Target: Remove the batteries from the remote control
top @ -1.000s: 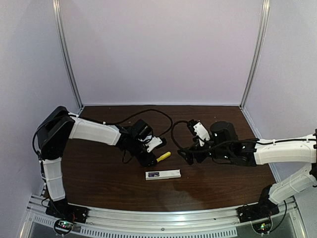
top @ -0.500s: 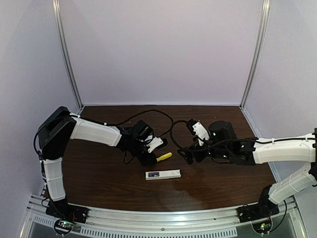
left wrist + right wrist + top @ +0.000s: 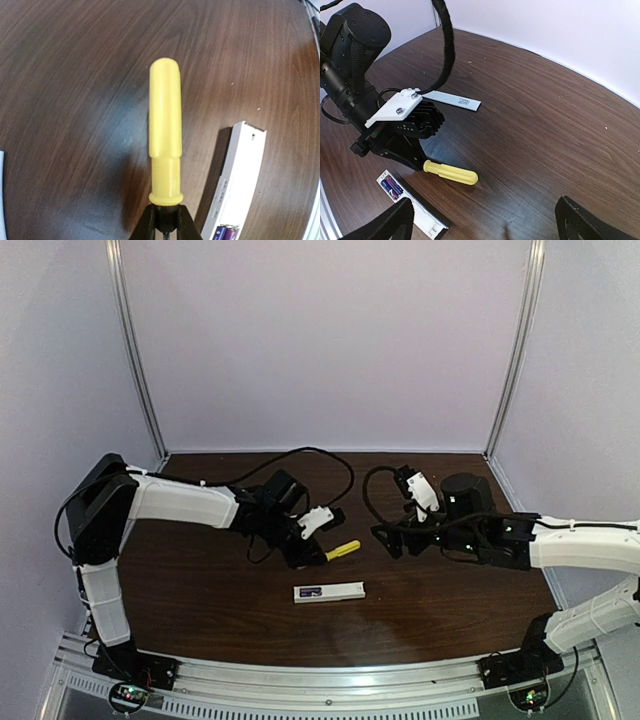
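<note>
The white remote control (image 3: 330, 592) lies on the dark table with its back open. Two purple batteries (image 3: 225, 233) sit in its left end, also showing in the right wrist view (image 3: 393, 187). My left gripper (image 3: 318, 558) is shut on the dark neck of a yellow-handled screwdriver (image 3: 165, 135), just behind the remote. The handle (image 3: 343, 549) points right, toward the other arm. My right gripper (image 3: 386, 540) stands wide open and holds nothing, a short way right of the screwdriver (image 3: 451, 173).
A thin white cover strip (image 3: 452, 101) lies flat on the table behind the left arm's wrist. A black cable loops over both arms. Purple walls with metal posts close in the back and sides.
My left gripper has shut on the screwdriver and carried it slightly right. The right arm has drawn back to the right. The remote has not moved.
</note>
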`<state>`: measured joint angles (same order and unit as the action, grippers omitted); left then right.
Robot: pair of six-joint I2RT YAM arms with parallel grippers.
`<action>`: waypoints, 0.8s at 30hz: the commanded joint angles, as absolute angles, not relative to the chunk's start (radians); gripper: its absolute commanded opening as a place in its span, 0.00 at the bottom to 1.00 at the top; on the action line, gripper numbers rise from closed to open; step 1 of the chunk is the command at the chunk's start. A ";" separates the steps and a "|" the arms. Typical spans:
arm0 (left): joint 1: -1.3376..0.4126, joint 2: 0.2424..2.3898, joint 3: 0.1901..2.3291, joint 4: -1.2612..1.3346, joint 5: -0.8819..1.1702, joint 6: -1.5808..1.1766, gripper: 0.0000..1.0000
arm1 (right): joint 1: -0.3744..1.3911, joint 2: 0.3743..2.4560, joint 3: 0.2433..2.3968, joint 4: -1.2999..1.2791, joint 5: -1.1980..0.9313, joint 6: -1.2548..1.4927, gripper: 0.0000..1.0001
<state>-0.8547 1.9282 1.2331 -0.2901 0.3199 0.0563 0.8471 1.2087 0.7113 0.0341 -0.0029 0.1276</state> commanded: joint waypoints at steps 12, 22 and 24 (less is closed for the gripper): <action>-0.858 1.768 1.270 -0.304 0.594 0.170 0.00 | 0.766 1.075 0.814 -0.150 -0.383 0.101 1.00; -0.857 1.714 1.273 -0.326 0.719 0.197 0.00 | 0.714 1.129 0.934 -0.230 -0.630 0.178 1.00; -0.857 1.708 1.277 -0.339 0.737 0.200 0.00 | 0.710 1.144 0.953 -0.256 -0.666 0.181 1.00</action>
